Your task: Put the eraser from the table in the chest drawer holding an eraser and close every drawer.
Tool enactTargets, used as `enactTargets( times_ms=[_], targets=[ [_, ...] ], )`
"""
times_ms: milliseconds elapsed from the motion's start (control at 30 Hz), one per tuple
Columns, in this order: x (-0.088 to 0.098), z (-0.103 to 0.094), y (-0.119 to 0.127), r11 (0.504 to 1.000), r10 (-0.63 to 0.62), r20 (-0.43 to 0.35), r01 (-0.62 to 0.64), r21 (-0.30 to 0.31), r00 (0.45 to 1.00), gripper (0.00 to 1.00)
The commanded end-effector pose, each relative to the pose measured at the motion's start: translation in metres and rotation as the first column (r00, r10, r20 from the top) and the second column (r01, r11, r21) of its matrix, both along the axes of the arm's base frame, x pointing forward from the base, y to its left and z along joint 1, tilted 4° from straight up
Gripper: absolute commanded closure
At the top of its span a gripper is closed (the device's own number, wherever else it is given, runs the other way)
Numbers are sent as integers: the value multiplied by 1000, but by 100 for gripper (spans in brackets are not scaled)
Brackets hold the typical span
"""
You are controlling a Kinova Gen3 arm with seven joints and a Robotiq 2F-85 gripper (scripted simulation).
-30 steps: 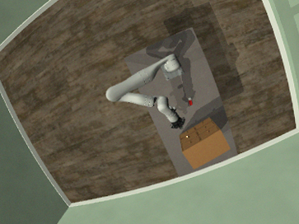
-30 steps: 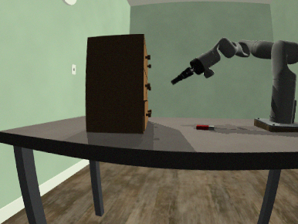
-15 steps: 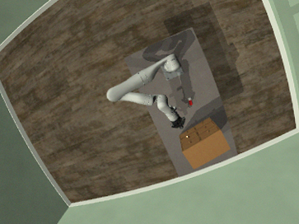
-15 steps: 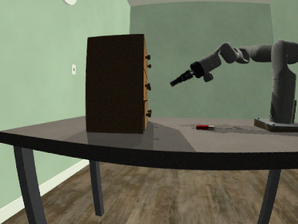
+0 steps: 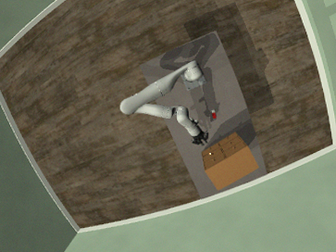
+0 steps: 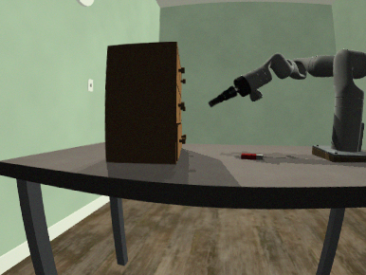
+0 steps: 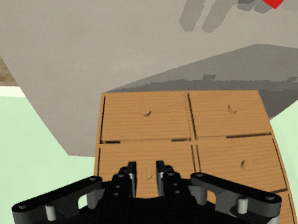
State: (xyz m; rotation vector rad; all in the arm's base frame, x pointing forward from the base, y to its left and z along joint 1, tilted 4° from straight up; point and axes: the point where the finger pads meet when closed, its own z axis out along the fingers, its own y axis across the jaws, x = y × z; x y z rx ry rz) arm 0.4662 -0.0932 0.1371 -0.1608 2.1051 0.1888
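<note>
Because the drawers have no visible opening to drop anything into, the gripper [image 5: 201, 139] [image 6: 211, 103] [image 7: 146, 171] is probably being readied for a pull: its fingers stand a little apart, narrow and with nothing between them. Seen from the wrist, a knob [image 7: 148, 174] lines up with that gap, though the exterior view shows the fingertips short of the chest [image 5: 232, 170] [image 6: 141, 104] [image 7: 165, 125]. That space likely lets them spread around a knob without shoving the loose-standing chest. Every drawer looks pushed in, so which one holds the matching eraser cannot be told. Farther off, the red and white eraser [image 5: 214, 115] [image 6: 248, 156] [image 7: 274, 3] lies on the table [image 5: 185, 153] [image 6: 284, 175] [image 7: 75, 60], presumably left until a drawer can receive it.
</note>
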Motion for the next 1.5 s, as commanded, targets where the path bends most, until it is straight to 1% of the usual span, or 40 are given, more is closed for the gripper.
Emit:
enactTargets(
  times_ms=[0, 600, 767, 933, 1100, 1167, 1467],
  targets=[
    [0, 1, 0, 1000, 0, 1, 0, -1, 1000, 67],
    [0, 1, 0, 1000, 0, 1, 0, -1, 1000, 67],
    [3, 0, 1, 1000, 0, 1, 0, -1, 1000, 67],
    [12, -3, 3, 1000, 0, 1, 0, -1, 1000, 67],
    [27, -8, 6, 1000, 0, 1, 0, -1, 1000, 67],
    [27, -8, 6, 1000, 0, 1, 0, -1, 1000, 67],
    [54, -17, 12, 1000, 0, 1, 0, -1, 1000, 67]
  ],
)
